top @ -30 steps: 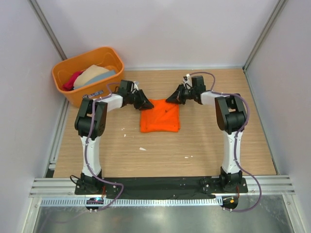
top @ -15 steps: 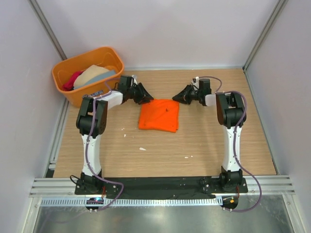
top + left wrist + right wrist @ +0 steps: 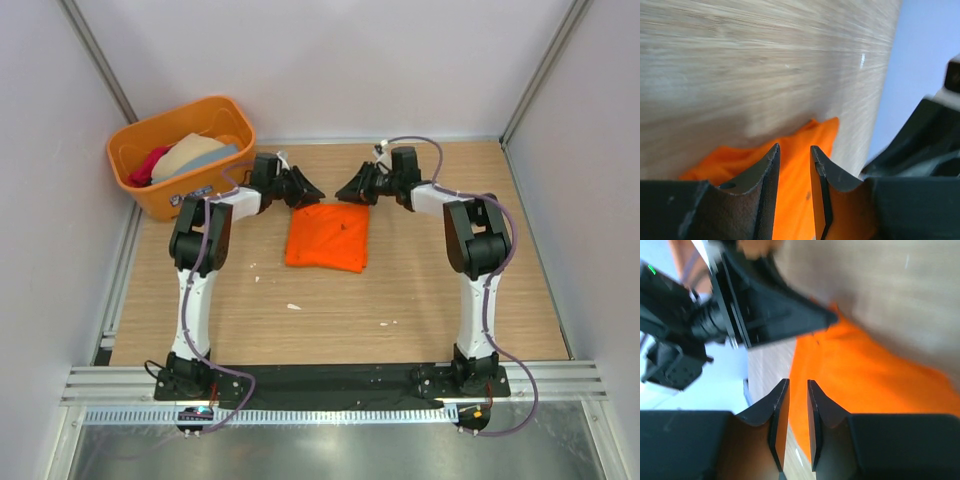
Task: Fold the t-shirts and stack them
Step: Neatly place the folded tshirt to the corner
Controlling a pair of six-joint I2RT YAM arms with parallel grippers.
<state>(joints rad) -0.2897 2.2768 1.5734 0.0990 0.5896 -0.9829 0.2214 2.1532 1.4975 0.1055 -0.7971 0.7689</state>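
Your folded orange t-shirt (image 3: 328, 238) lies flat on the wooden table (image 3: 420, 290), midway between the two arms. Your left gripper (image 3: 316, 190) and right gripper (image 3: 342, 192) point at each other, tips near together, by the shirt's far edge. In each wrist view the jaws stand slightly parted and grasp nothing; the orange cloth lies beyond them. A beige shirt (image 3: 190, 152), a crimson-pink shirt (image 3: 150, 163) and a grey-blue shirt (image 3: 222, 153) sit piled in the orange tub (image 3: 205, 190) at the far left.
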